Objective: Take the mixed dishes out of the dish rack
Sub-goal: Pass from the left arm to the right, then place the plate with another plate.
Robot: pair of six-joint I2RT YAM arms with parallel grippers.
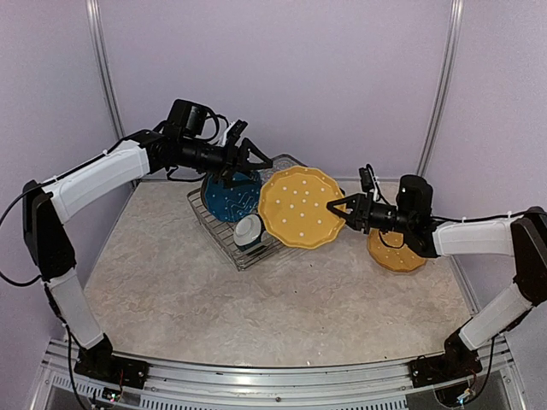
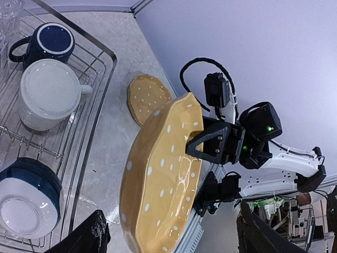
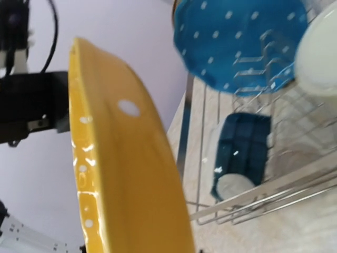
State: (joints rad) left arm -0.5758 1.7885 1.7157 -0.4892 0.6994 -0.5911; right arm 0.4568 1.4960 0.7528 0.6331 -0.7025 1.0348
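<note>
- Two fingers of your right gripper [image 1: 335,207] are pinched on the rim of the large yellow dotted plate [image 1: 301,207]. It hangs on edge in the air out past the fingertips.
- Your left gripper [image 1: 245,158] hovers with its fingers spread wide and nothing between them (the left wrist view shows one at each bottom corner). The blue dotted plate [image 1: 231,196] stands just below it.
- Beneath your right wrist a smaller yellow dotted plate [image 1: 396,252] lies flat on the table, outside the rack. I would count that one as done.
- The held plate looks just handed over in the air from your left gripper to your right gripper. I judge it taken out but not yet set down.
- Several dishes are left to unload under and around the left gripper:
  - The blue plate stands upright in the dividers.
  - The teal-and-white bowl [image 2: 29,203], the cream mug [image 2: 50,95] and the navy mug [image 2: 45,45] sit in the basket.
  - Some clear glass [image 2: 9,18] shows at the corner of the left wrist view, too cropped to count.
  - I cannot find a bird-pattern plate.
- By my reckoning you are early in the job, with most of the load waiting in the rack.
- The table [image 1: 171,290] is pale, speckled and stone-like.
- Plain lilac walls [image 1: 282,68] with metal poles stand close behind the rack.
- An aluminium rail [image 1: 273,384] runs along the edge at the arm bases.
</note>
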